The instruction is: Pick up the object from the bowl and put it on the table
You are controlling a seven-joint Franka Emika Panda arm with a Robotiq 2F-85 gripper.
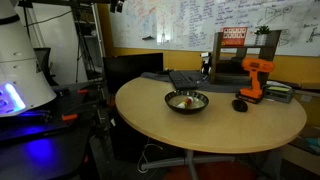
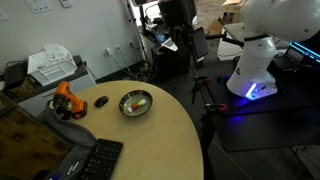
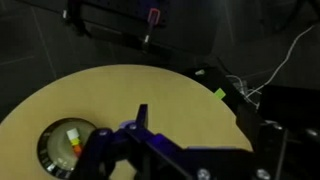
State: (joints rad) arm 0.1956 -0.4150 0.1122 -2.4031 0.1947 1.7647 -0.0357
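The dark bowl (image 1: 187, 109) sits near the middle of the round tan table (image 1: 230, 135) in both exterior views (image 2: 135, 112). The tiny pale object (image 1: 184, 99) with a red-orange hint lies inside it (image 2: 136, 101). In the wrist view the bowl (image 3: 45, 150) is at the lower left with the object (image 3: 75, 140) in it. My gripper (image 3: 205, 125) is open and empty, its fingers wide apart. It hovers high above the table (image 3: 150, 85), off to the side of the bowl. My dark arm head (image 2: 180, 25) hangs beyond the table's far edge.
An orange drill (image 1: 255, 78) and a black mouse-like thing (image 1: 240, 104) lie on the table beside the bowl. A keyboard (image 2: 95, 160) overlaps the table's edge. A wooden rack (image 1: 235, 50) stands behind. A green tag (image 3: 218, 94) and cables lie off the table.
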